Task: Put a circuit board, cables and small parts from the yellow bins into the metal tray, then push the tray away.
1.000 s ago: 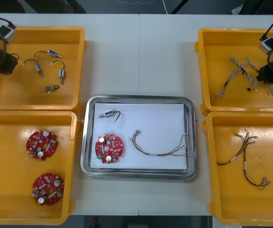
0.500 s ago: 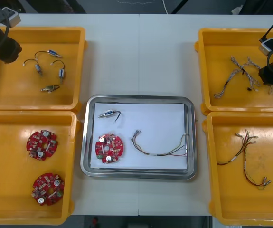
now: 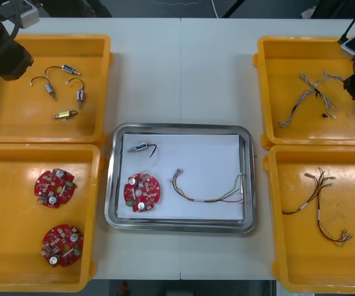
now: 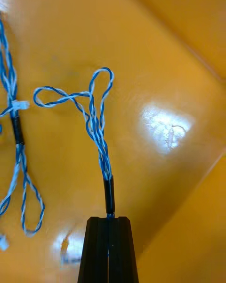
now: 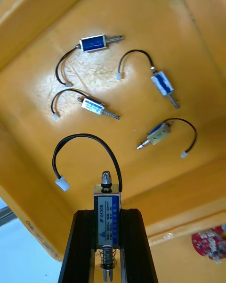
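Clamping small metal part (image 5: 107, 203), left hand (image 5: 108, 217) above four loose parts (image 5: 92, 105); right hand (image 4: 109, 220) pinches blue-white cable (image 4: 96, 122).

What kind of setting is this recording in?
Probably an electronics kitting bench: yellow bins of red circuit boards, cables and small metal parts flank a metal tray. Left gripper holds a metal part, right gripper a blue-white cable.

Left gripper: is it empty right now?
No, the left gripper is shut on a small metal part, clamped at its labelled body.
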### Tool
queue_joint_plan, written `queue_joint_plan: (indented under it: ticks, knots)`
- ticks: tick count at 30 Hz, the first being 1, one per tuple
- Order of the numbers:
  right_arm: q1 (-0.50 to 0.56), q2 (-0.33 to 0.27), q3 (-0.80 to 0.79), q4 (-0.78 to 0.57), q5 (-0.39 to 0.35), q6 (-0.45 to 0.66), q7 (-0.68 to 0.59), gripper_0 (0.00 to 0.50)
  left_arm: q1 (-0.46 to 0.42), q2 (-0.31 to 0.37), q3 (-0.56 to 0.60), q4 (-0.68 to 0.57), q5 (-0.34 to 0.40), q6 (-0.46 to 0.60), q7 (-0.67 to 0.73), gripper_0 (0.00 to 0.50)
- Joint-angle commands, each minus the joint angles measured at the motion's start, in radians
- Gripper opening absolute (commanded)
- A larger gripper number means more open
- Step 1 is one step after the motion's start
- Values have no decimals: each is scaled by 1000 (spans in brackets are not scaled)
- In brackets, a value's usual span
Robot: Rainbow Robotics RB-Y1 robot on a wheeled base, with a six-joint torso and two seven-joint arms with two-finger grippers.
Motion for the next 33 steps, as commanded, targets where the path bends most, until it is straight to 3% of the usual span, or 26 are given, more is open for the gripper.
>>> queue_joint_plan:
  ticks: [1, 9, 18, 29, 33]
  knots:
    - [4, -5, -69, -142, 40, 118, -45, 0, 21, -48, 21, -134, 13, 27, 192, 0]
    - [4, -16, -99, -332, 60, 374, -68, 0, 27, -114, 21, -264, 46, 27, 223, 0]
    - [4, -11, -108, -588, 62, 710, -91, 0, 46, -119, -2, -299, 77, 27, 232, 0]
    - [58, 44, -115, -916, 26, 726, -125, 0, 50, -119, -11, -298, 71, 27, 244, 0]
    - [122, 51, -86, -1059, -58, 726, -138, 0, 50, -119, -9, -292, 71, 27, 249, 0]
